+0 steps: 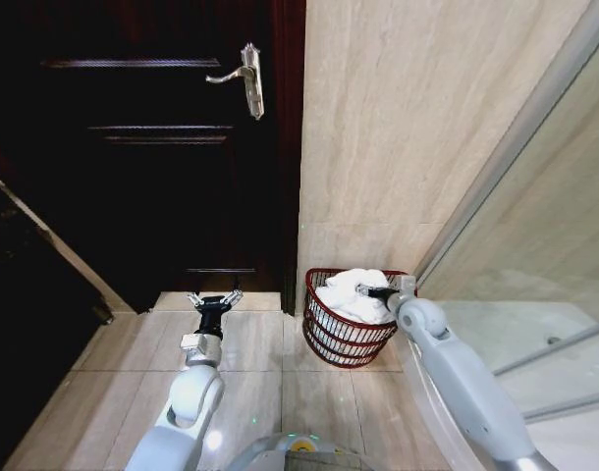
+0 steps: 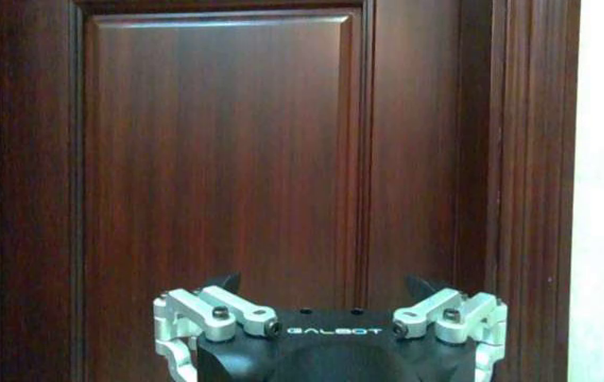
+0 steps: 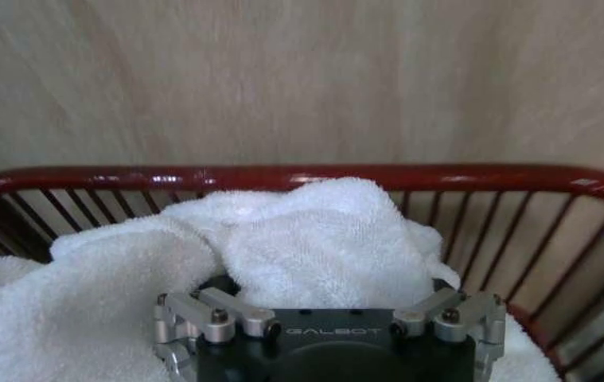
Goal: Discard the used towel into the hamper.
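Beige tile floor point(image 1: 270, 383) runs to a dark wooden door point(image 1: 152, 147) and a marble wall. Your hamper point(image 1: 347, 329) stands by that wall, just beside the door frame, with the white towel point(image 1: 356, 294) heaped inside it, rising above the rim. Your right pincer point(image 1: 374, 291) sits down in the towel; it is open and has let go. Your left pincer point(image 1: 215, 299) hovers spread and empty before the door. Judged from this, you're at the drop: next, lift clear.
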Controlling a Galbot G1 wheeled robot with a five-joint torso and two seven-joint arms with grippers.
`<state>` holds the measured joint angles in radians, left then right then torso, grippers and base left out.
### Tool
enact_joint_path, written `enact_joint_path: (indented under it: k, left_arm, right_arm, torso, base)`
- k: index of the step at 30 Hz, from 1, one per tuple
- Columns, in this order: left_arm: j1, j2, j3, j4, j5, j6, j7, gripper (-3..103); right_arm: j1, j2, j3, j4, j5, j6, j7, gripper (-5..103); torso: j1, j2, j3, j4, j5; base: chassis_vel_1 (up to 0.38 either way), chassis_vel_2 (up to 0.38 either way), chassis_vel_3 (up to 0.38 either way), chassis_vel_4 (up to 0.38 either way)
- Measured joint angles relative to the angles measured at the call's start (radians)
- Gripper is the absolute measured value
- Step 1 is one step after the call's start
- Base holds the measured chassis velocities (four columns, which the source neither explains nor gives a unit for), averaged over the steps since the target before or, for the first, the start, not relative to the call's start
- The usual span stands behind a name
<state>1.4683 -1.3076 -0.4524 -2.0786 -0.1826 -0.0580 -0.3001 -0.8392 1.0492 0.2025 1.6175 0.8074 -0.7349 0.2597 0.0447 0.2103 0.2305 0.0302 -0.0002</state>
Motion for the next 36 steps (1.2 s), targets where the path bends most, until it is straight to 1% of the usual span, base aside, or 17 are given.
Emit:
enact_joint_path:
  k: [2,10,14,20,22,23,25,26,27,28,29,30,31,32,33,35,36]
  left_arm:
    - [0.009,-0.001,-0.009,-0.005,0.000,-0.002,0.001,100]
    - [0.044,-0.011,-0.040,-0.021,0.000,-0.023,0.004,100]
    - [0.056,-0.013,-0.054,-0.031,0.000,-0.028,0.008,100]
    - [0.063,-0.015,-0.058,-0.045,0.000,-0.024,0.011,100]
    - [0.064,-0.017,-0.058,-0.052,0.000,-0.019,0.011,100]
    - [0.064,-0.017,-0.057,-0.053,0.000,-0.018,0.011,100]
    - [0.064,-0.017,-0.057,-0.055,0.000,-0.017,0.011,100]
    - [0.063,-0.017,-0.057,-0.055,0.000,-0.016,0.011,100]
    - [0.061,-0.017,-0.057,-0.056,0.000,-0.015,0.010,100]
    - [0.061,-0.017,-0.057,-0.056,0.000,-0.015,0.010,100]
    - [0.056,-0.017,-0.054,-0.056,-0.001,-0.013,0.007,100]
    - [0.052,-0.018,-0.052,-0.056,-0.002,-0.012,0.006,100]
    - [0.046,-0.018,-0.048,-0.056,-0.004,-0.011,0.004,100]
    - [0.046,-0.018,-0.048,-0.056,-0.004,-0.011,0.004,100]
    - [0.042,-0.017,-0.045,-0.056,-0.005,-0.011,0.003,100]
    - [0.036,-0.016,-0.040,-0.055,-0.006,-0.011,0.002,100]
    - [0.036,-0.016,-0.040,-0.055,-0.006,-0.011,0.002,100]
  right_arm:
    - [0.031,0.000,-0.039,-0.045,0.036,0.000,0.002,100]
    - [0.126,0.013,-0.135,-0.181,0.098,0.000,0.007,100]
    - [0.157,0.027,-0.176,-0.232,0.161,0.000,0.033,100]
    - [0.174,0.035,-0.203,-0.265,0.176,0.000,0.035,100]
    - [0.163,0.037,-0.190,-0.258,0.152,0.000,0.029,100]
    - [0.151,0.042,-0.169,-0.241,0.125,0.000,0.030,100]
    - [0.134,0.042,-0.145,-0.206,0.104,0.000,0.041,100]
    - [0.115,0.033,-0.123,-0.153,0.097,0.000,0.053,100]
    - [0.102,0.022,-0.108,-0.108,0.086,-0.001,0.057,100]
    - [0.102,0.022,-0.108,-0.108,0.086,-0.001,0.057,100]
    - [0.079,0.002,-0.082,-0.023,0.070,0.000,0.068,100]
    - [0.061,-0.011,-0.064,0.036,0.058,0.004,0.087,100]
    - [0.035,-0.025,-0.043,0.110,0.049,0.024,0.121,100]
    - [0.035,-0.025,-0.043,0.110,0.049,0.024,0.121,100]
    - [0.016,-0.032,-0.027,0.160,0.043,0.033,0.139,100]
    - [-0.044,-0.046,0.009,0.272,0.013,0.101,0.156,100]
    - [-0.044,-0.046,0.009,0.272,0.013,0.101,0.156,100]
  torso:
    - [0.000,0.000,0.000,-0.0002,-0.0002]
    - [0.000,0.000,0.000,-0.0003,-0.0004]
    - [0.000,0.000,0.000,-0.0005,-0.0006]
    - [0.000,0.001,0.000,-0.0002,-0.0010]
    - [0.000,0.001,0.000,0.0007,-0.0003]
    - [0.000,0.000,0.000,0.0008,0.0012]
    - [0.000,0.000,0.001,0.0013,0.0021]
    - [0.001,-0.001,0.001,0.0005,0.0027]
    - [0.001,-0.001,0.001,0.0008,0.0025]
    - [0.001,-0.001,0.001,0.0008,0.0025]
    - [0.001,0.000,0.001,0.0003,0.0011]
    - [0.001,-0.001,0.001,0.0004,0.0007]
    - [0.000,0.000,0.001,0.0005,0.0011]
    - [0.000,0.000,0.001,0.0005,0.0011]
    - [0.000,0.000,0.000,0.0005,0.0007]
    - [0.000,0.000,0.000,0.0005,0.0006]
    - [0.000,0.000,0.000,0.0005,0.0006]
  base:
    - [0.000,0.000,0.000,0.000]
    - [0.000,0.000,0.000,0.000]
    - [0.000,0.000,0.000,0.000]
    - [0.000,0.000,0.000,0.000]
    - [0.000,0.000,0.000,0.000]
    - [0.000,0.000,0.000,0.000]
    - [0.000,0.000,0.000,0.000]
    - [0.000,0.000,0.000,0.000]
    - [0.000,0.000,0.000,0.000]
    - [0.000,0.000,0.000,0.000]
    - [0.000,0.000,0.000,0.000]
    - [0.000,0.000,0.000,0.000]
    - [0.000,0.000,0.000,0.000]
    - [0.000,0.000,0.000,0.000]
    - [0.000,0.000,0.000,0.000]
    - [0.000,0.000,0.000,0.000]
    - [0.000,0.000,0.000,0.000]
